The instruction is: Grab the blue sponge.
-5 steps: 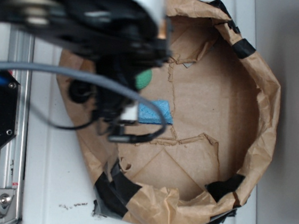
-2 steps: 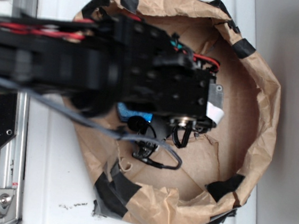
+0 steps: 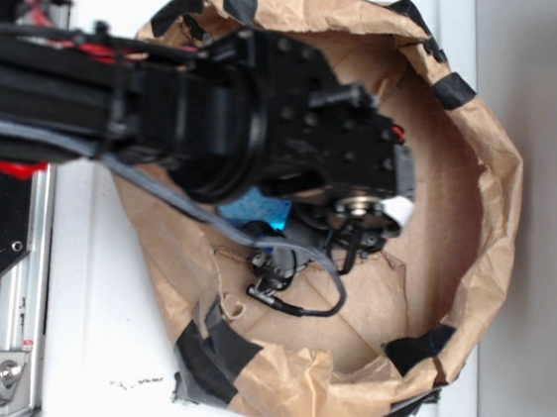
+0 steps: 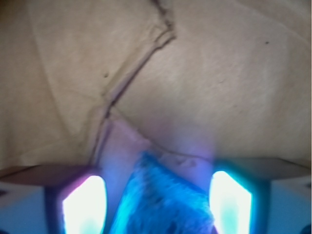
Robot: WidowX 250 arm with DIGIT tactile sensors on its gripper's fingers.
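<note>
While the WidowX arm (image 3: 197,130) reaches across a crumpled brown-paper basin (image 3: 491,221) edged with black tape, its gripper (image 4: 158,202) hangs low over the paper floor with the blue sponge (image 4: 161,200) lying between its two glowing fingers (image 4: 84,204). From the wrist camera the fingers stand apart, one on each side of the sponge, and nothing is clamped yet; a gap shows on the left side. From the exterior camera only a corner of the sponge (image 3: 259,206) peeks out beneath the black wrist housing, near the middle of the basin floor, while a loose grey cable (image 3: 302,271) loops down beside it.

The grasp looks set up but not made. The sponge sits at a slant between the fingers rather than square to them, so closing from here could pinch one corner and let the soft, flat piece twist or slip free. The floor is creased and torn along a raised seam (image 4: 134,68) just ahead, and pressing lower might catch a fingertip on the paper and drag the liner along with the sponge. The dangling cable could also snag the crumpled rim on the way up.
</note>
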